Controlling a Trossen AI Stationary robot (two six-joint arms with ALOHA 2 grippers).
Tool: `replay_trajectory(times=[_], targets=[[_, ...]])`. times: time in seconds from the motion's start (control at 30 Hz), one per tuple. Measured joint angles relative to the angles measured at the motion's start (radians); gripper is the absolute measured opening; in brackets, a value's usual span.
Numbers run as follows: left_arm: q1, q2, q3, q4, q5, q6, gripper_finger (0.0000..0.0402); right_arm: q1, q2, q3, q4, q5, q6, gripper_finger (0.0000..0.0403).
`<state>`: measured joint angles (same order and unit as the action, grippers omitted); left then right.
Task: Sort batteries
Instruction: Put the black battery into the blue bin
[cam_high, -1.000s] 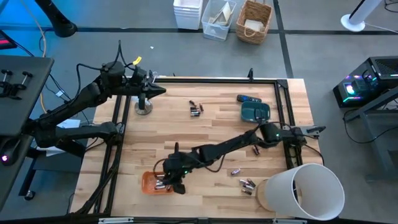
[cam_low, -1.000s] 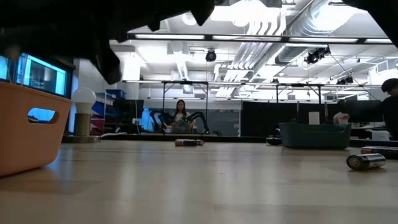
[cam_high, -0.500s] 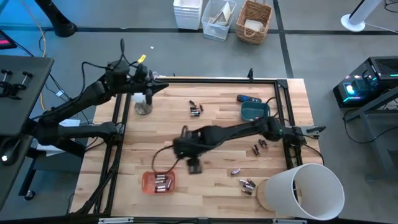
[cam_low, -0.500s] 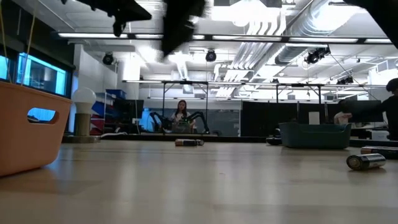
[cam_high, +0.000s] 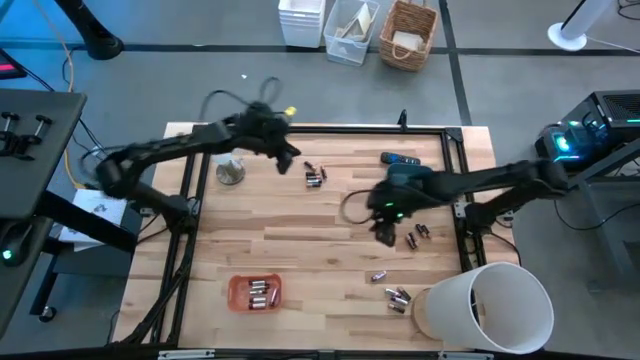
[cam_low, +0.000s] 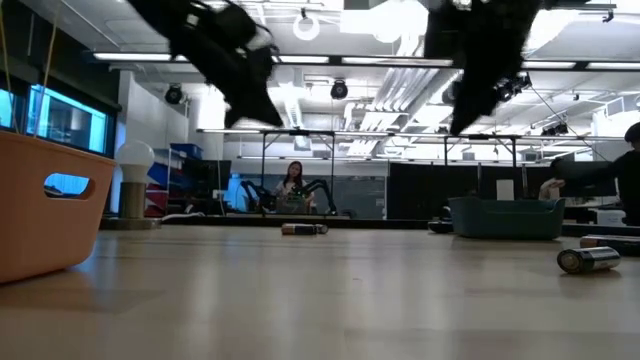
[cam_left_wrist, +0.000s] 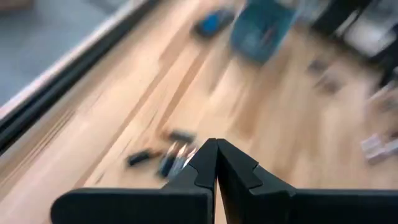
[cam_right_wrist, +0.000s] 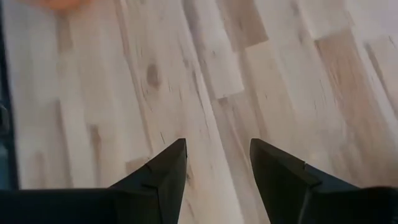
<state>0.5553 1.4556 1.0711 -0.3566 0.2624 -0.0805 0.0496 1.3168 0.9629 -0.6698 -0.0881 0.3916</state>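
Note:
Batteries lie in several spots: a small cluster (cam_high: 315, 176) at the table's far middle, a few (cam_high: 415, 237) on the right, more (cam_high: 395, 294) near the white bucket, and several inside the orange tray (cam_high: 255, 292) at the near left. My left gripper (cam_high: 296, 163) hovers shut just left of the far cluster, which lies ahead of its fingertips in the left wrist view (cam_left_wrist: 166, 157). My right gripper (cam_high: 386, 232) is open above bare wood, left of the right-hand batteries. It holds nothing (cam_right_wrist: 214, 163).
A teal bin (cam_high: 410, 179) and a dark blue remote-like bar (cam_high: 400, 158) sit at the far right. A white bucket (cam_high: 485, 310) lies at the near right corner. A silvery stand (cam_high: 231, 172) sits at the far left. A black frame (cam_high: 455, 170) rims the table.
My right gripper has left the orange tray, risen and swung toward the table's right, ending near the right-hand batteries. My left gripper has moved from the far left edge rightward toward the far battery cluster. The batteries in the tray stay put.

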Motion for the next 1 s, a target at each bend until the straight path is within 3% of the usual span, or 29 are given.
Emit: replay_trajectory(times=[0.2, 0.47, 0.7, 1.0], targets=[[-0.020, 0.325, 0.322, -0.352, -0.129, 0.353, 0.0051, -0.005, -0.227, -0.229, 0.190, 0.014, 0.099, 0.0172], [-0.018, 0.620, 0.606, -0.533, -0.149, 0.672, 0.0155, -0.024, -0.248, -0.292, 0.254, 0.045, 0.098, 0.0172], [-0.025, 0.745, 0.650, -0.584, -0.218, 0.794, 0.0175, -0.024, -0.244, -0.293, 0.306, 0.150, 0.104, 0.0172], [-0.013, 0.802, 0.652, -0.551, -0.251, 0.759, 0.0146, -0.024, -0.243, -0.293, 0.337, 0.193, 0.134, 0.0172]])
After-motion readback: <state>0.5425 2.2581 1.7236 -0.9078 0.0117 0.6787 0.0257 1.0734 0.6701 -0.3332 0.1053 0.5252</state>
